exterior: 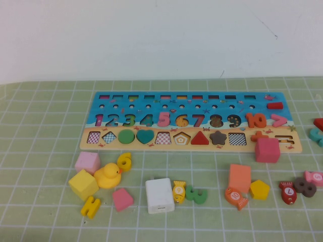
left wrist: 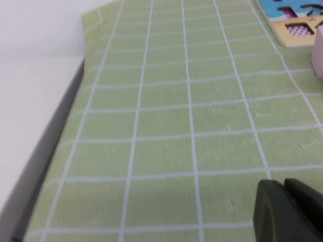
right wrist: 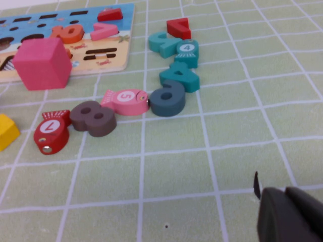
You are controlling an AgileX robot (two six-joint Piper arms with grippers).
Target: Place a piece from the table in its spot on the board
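The blue and tan puzzle board lies flat at the middle of the green grid mat. It holds a pink 5, an orange 10, a green circle, a teal heart, a red triangle and a brown star. Several shape slots show only checkered bottoms. Neither arm shows in the high view. My left gripper is shut and empty over bare mat, well left of the board's corner. My right gripper is shut and empty over bare mat, well right of a brown 8.
A pink cube rests just in front of the board. Loose on the mat are an orange cube, a yellow pentagon, a white block, a rubber duck, a yellow cube, a green 3 and teal numbers.
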